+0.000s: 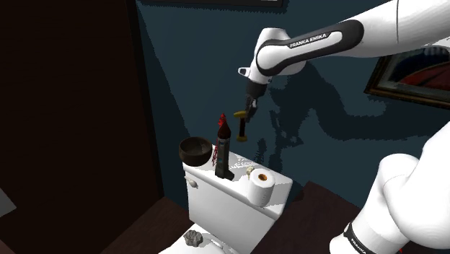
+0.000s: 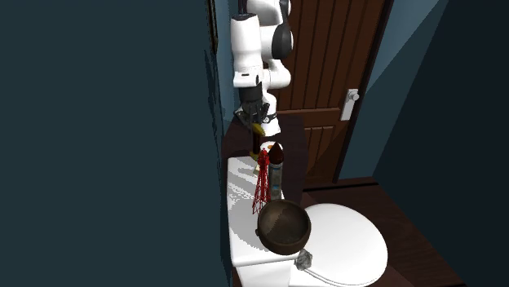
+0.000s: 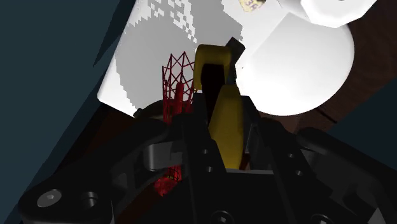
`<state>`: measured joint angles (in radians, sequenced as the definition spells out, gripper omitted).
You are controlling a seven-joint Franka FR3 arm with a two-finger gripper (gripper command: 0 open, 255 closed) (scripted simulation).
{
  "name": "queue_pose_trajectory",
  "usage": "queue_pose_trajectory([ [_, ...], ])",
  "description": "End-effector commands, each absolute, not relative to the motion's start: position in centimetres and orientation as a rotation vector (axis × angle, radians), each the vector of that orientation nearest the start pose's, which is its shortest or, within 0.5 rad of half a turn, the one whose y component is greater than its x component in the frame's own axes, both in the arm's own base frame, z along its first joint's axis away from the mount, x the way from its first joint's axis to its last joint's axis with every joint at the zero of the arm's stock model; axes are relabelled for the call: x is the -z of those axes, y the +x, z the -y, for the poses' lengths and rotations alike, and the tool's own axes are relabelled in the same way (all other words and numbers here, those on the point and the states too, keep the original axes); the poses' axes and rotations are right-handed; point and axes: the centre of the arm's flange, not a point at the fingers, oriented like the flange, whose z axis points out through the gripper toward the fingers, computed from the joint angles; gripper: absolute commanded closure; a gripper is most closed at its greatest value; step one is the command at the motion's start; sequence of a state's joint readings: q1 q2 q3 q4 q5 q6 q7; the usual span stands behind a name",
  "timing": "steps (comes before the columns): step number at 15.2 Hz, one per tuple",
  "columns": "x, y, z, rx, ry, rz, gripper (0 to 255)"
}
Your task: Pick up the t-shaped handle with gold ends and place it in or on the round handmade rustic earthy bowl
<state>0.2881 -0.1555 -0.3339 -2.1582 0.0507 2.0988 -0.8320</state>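
- The round bowl (image 1: pixel 195 150), dark brown with a rough rim, is sitting on the left end of the tank lid at the centre of the shoulder view. In the second exterior view it is lying low and centre (image 2: pixel 284 227).
- The t-shaped handle (image 1: pixel 241 124) is hanging in the air above the tank lid, right of the bowl and just right of the bottle's top. Its gripped part is showing gold-yellow (image 3: pixel 216 63), and 1 dark stem is pointing down (image 2: pixel 255 147).
- The dark teal wall (image 1: pixel 317 137) is running directly behind the tank, and a brown door (image 2: pixel 334 73) is standing in the upper right of the second exterior view.
- The white tank lid (image 1: pixel 216 189) is giving a narrow shelf with its edges close on every side.
- A dark bottle (image 1: pixel 223 148) with red mesh (image 2: pixel 261 183) beside it is standing upright between the bowl and the handle.
- A white paper roll (image 1: pixel 261 186) is sitting at the lid's right end in the shoulder view.
- The gripper (image 1: pixel 245 115) is pointing downward, its 2 black fingers (image 3: pixel 194 124) pinching the handle's yellow part between them (image 3: pixel 224 127), well above the lid.
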Motion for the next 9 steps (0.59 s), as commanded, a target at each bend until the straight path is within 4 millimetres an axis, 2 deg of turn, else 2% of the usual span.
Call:
queue_pose_trajectory([
  [1,-47.4,53.9,1.2,0.184,-2.863,1.151,255],
  [9,-49.0,62.9,-4.0,0.184,-2.863,1.151,255],
])
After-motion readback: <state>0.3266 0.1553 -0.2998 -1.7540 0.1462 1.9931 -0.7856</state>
